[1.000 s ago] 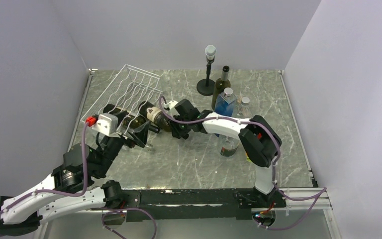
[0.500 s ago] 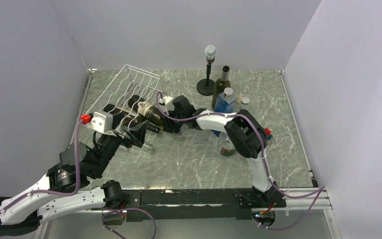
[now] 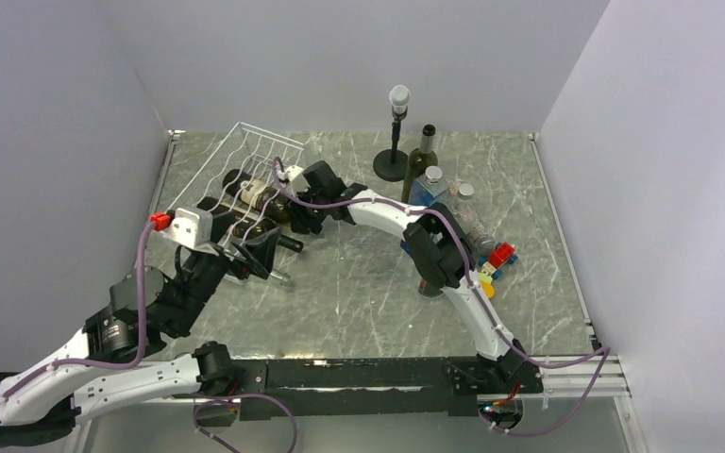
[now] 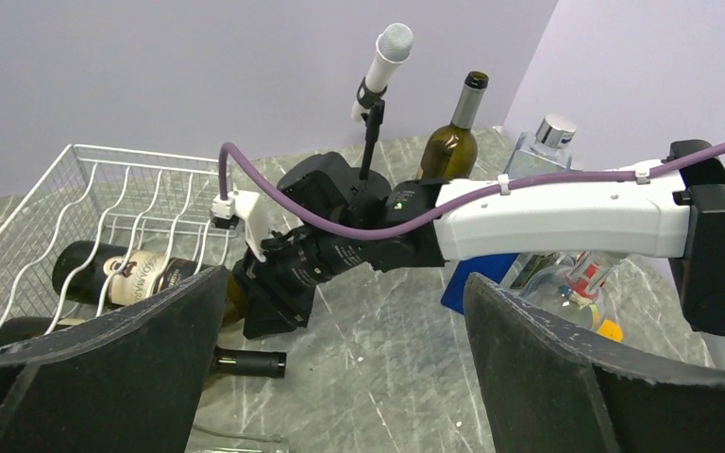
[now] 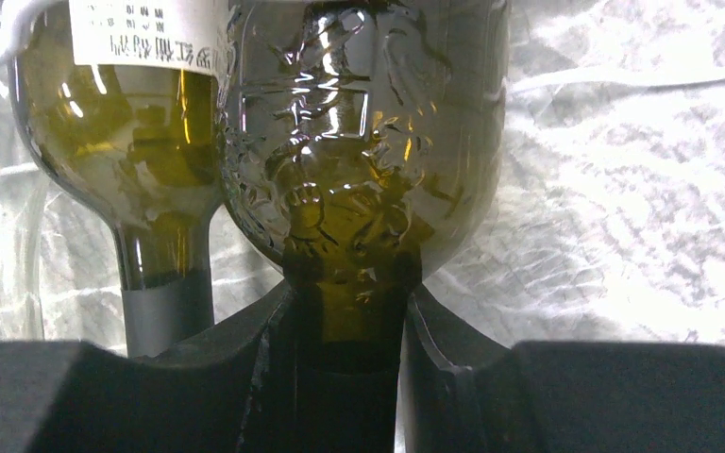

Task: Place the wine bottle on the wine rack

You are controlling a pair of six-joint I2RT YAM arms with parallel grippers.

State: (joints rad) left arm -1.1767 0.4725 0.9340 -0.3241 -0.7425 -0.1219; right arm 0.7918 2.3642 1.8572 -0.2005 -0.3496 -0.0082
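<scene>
Right arm delivering the wine bottle (image 3: 257, 192) to the wine rack (image 3: 262, 143). Over the past second the right arm is reaching further left and away from its base, and the bottle, which was lying at the rack's near right edge, is now lying across the white wires with its base pointing into the rack. The right gripper (image 5: 349, 316) is pinching the bottle's neck just below the embossed shoulder, its fingers pressed close on the glass. A second bottle (image 3: 262, 228) is lying alongside, nearer the rack's front edge, its neck sticking out over the marbled surface (image 3: 359, 293). In the right wrist view the two bottles are sitting shoulder to shoulder, apparently touching. The left gripper (image 3: 260, 250) is staying spread wide near the rack's near corner, holding nothing.

The shift suggests that the carrying stage is ending and the placing stage is beginning. Whether the bottle's weight is fully on the wires cannot be told. Release should probably wait until the bottle is settling into a trough, since a round body on a tilted rack may roll against its neighbour.
</scene>
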